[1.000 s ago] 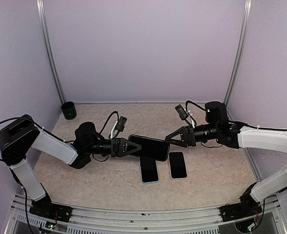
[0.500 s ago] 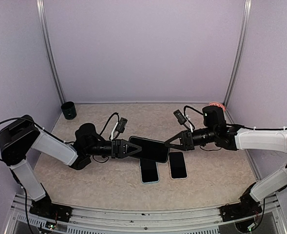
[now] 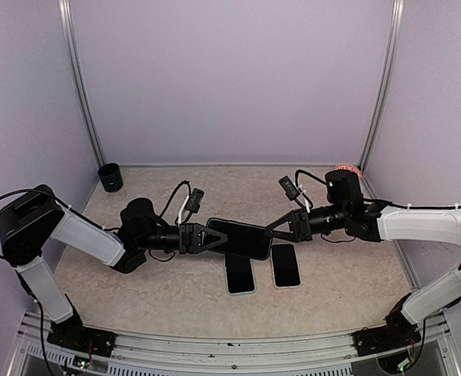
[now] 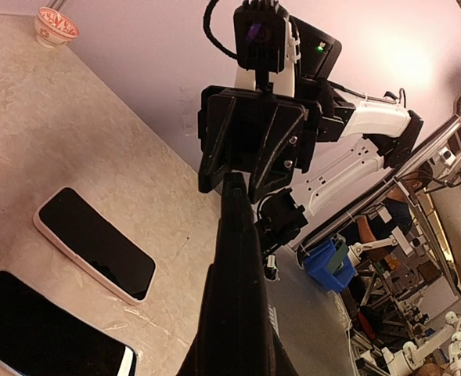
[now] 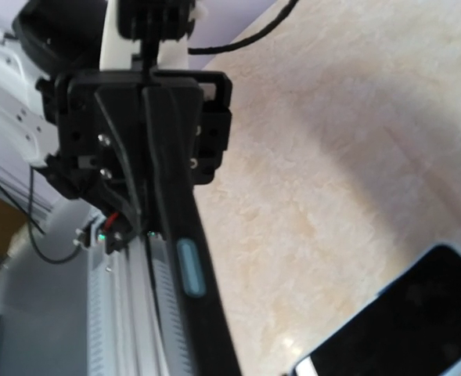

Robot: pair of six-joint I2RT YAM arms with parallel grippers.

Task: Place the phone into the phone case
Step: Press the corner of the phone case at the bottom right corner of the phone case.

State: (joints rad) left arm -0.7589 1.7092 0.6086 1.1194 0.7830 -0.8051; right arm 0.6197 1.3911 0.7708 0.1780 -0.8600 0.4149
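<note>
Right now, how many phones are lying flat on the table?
2: the left phone lies partly beneath the raised black slab; the right phone lies beside it. The left claw holds that slab off the table; none seem hidden.

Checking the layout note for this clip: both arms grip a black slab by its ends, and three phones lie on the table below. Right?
Wrong count: only two lie on the table, the left phone and the right phone; the top view shows it. Only the left fingers grip the black slab; the right fingers are open at its other end.
</note>
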